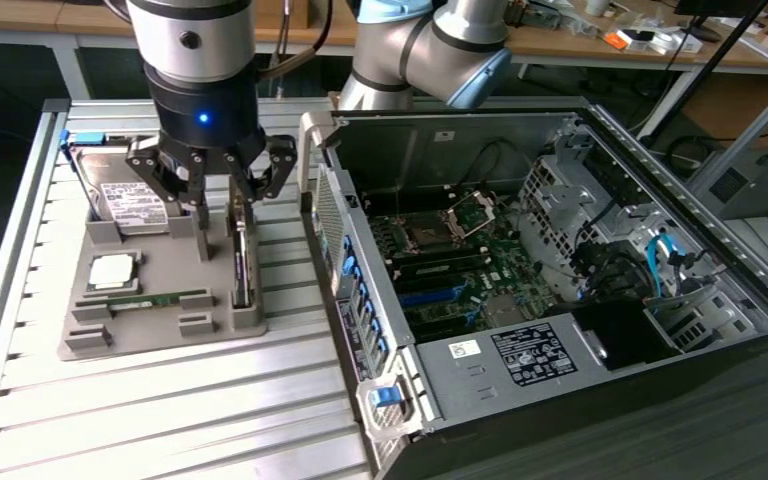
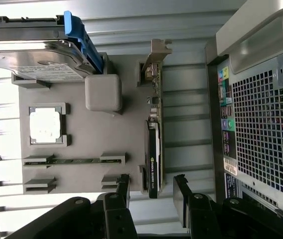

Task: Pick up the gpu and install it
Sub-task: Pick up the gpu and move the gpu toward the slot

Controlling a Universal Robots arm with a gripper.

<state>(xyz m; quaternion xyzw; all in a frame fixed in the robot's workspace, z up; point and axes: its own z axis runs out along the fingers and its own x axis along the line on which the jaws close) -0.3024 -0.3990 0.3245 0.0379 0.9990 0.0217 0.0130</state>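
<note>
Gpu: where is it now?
Exterior view: the gpu stands on edge in the grey tray, on the side nearest the computer case, below the open hand.

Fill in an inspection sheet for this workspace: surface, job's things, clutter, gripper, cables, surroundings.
Surface: ribbed silver metal table carrying a grey plastic parts tray.
Job's things: gpu, a dark circuit card with a silver end bracket, standing on edge in the tray. An open silver-and-black computer case lies beside the tray, with its green motherboard exposed.
Clutter: silver hard drive with white label, square silver processor and narrow green memory stick, all in the tray.
Gripper: black gripper open, one finger on each side of the gpu, not closed on it.
Cables: blue cables inside the case.
Surroundings: wooden bench behind.
</note>
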